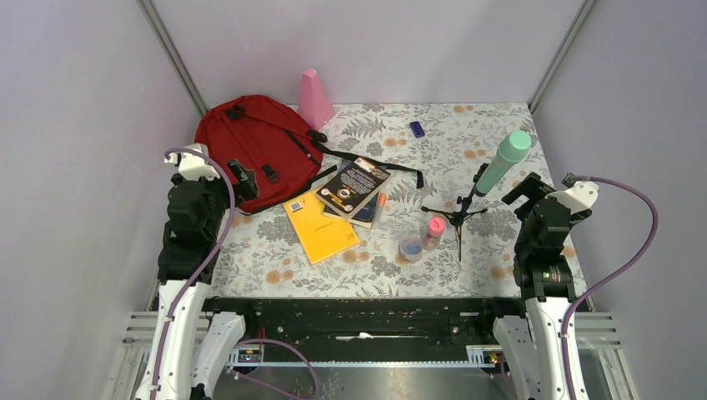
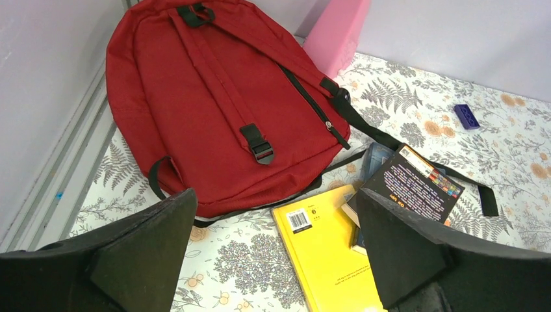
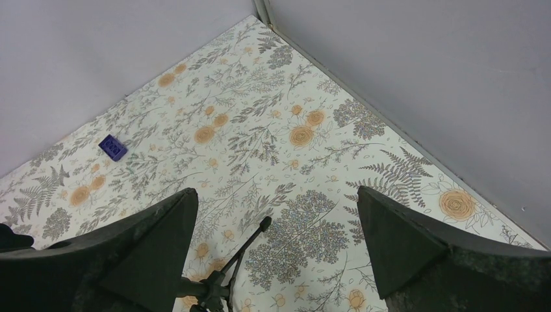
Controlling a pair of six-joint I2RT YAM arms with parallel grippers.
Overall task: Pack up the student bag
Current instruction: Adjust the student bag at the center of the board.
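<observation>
My left jaws fill the bottom of the left wrist view: two black fingers (image 2: 140, 253) set wide apart with nothing between them. They hang over the floral-patterned bench (image 2: 253, 260), just short of the near edge of the dark red fabric backpack (image 2: 221, 104). The backpack lies flat at the far left of the bench, strap side up, close to the left wall. One black strap (image 2: 390, 140) trails off to the right.

Just beside its near right corner lies a thin yellow book (image 2: 325, 253). A black paperback (image 2: 412, 185) sits to the right of that, on top of another book. A pink tapered block (image 1: 315, 100) stands beyond the backpack, against the back wall.

My right jaws are spread just as wide and are also empty. They hover over bare bench, with a leg of the small black tripod (image 3: 224, 276) below them. From above, the tripod carries a tilted mint-green cylinder (image 1: 504, 162). A small pink-capped bottle (image 1: 435, 229) and a small round clear pot (image 1: 410, 246) stand to its left. A small purple-blue block (image 3: 113, 147) lies well apart near the back wall.
</observation>
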